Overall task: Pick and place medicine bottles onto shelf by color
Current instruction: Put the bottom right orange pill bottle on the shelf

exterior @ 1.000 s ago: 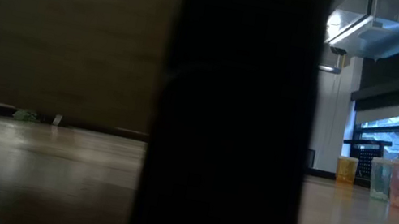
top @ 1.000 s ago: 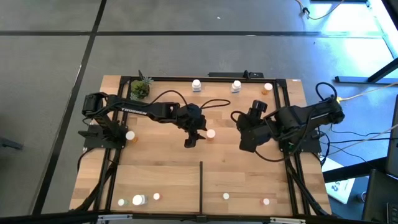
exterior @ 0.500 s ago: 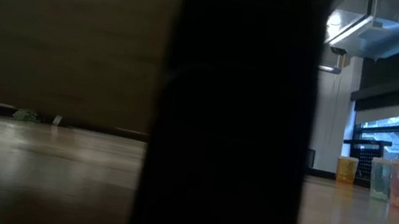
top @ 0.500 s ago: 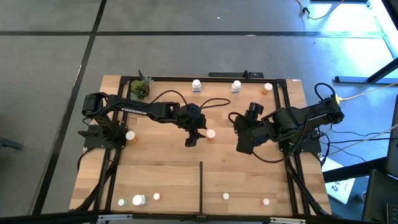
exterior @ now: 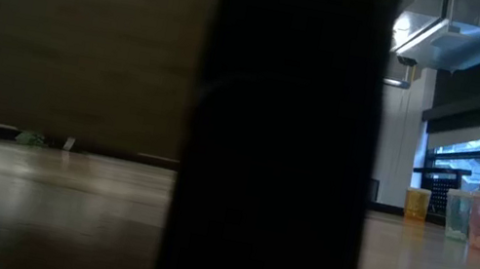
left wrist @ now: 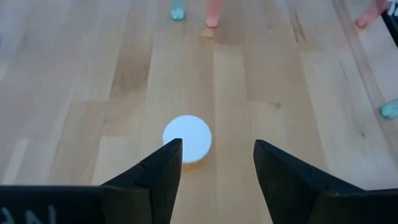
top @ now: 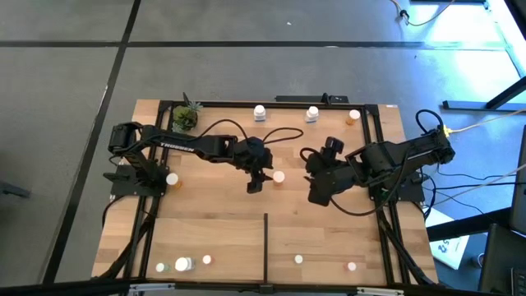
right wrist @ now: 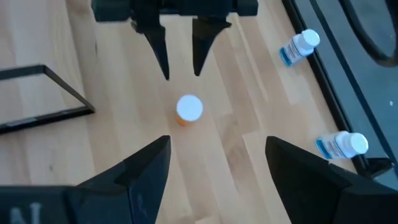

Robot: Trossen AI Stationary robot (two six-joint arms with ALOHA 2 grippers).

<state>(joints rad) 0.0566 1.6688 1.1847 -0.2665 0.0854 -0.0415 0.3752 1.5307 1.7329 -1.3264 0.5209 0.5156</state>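
Both arms are closing on the same small orange medicine bottle with a round white cap (top: pixel 279 177), which stands upright on bare planks near the middle of the light-wood, black-framed shelf (top: pixel 214 226), well clear of the thin black divider strip (top: pixel 265 245) toward the near edge. The step in hand looks like the approach to a pick: nothing is held. The left gripper (top: pixel 255 185) hangs just beside the bottle with its jaws partly apart, and in the left wrist view the cap (left wrist: pixel 186 138) sits off-centre toward one finger (left wrist: pixel 163 171). The right gripper (top: pixel 317 194) stands wide, aimed at the bottle from the opposite side. Next, one gripper should probably centre over the cap and descend while the other holds off.
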